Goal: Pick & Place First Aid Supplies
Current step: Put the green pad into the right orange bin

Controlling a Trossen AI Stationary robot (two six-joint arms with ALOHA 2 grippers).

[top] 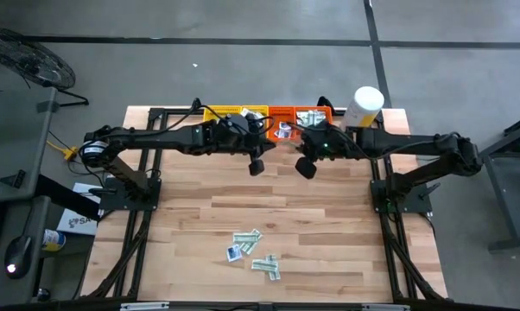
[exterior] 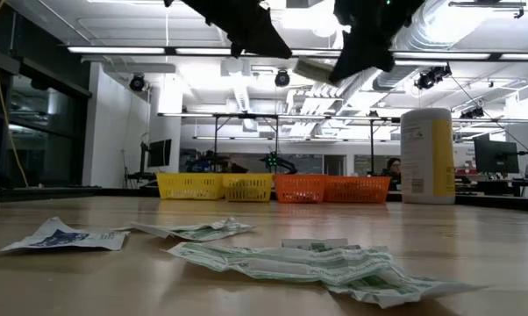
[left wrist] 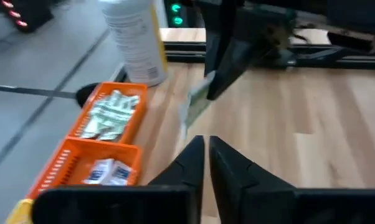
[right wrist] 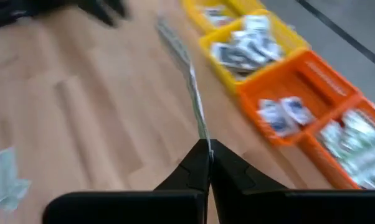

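Yellow trays [exterior: 216,185] sit beside orange trays [exterior: 332,188] on the pale striped-wood bench [top: 320,220]. The packets [exterior: 308,262] are white with green print (one [exterior: 60,237] carries dark blue), and the canister [exterior: 427,155] is white and yellow.

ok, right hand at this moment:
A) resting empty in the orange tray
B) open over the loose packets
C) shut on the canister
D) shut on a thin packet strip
D: in the right wrist view the right hand has its fingers pinched on a narrow packet strip held above the table beside the trays.
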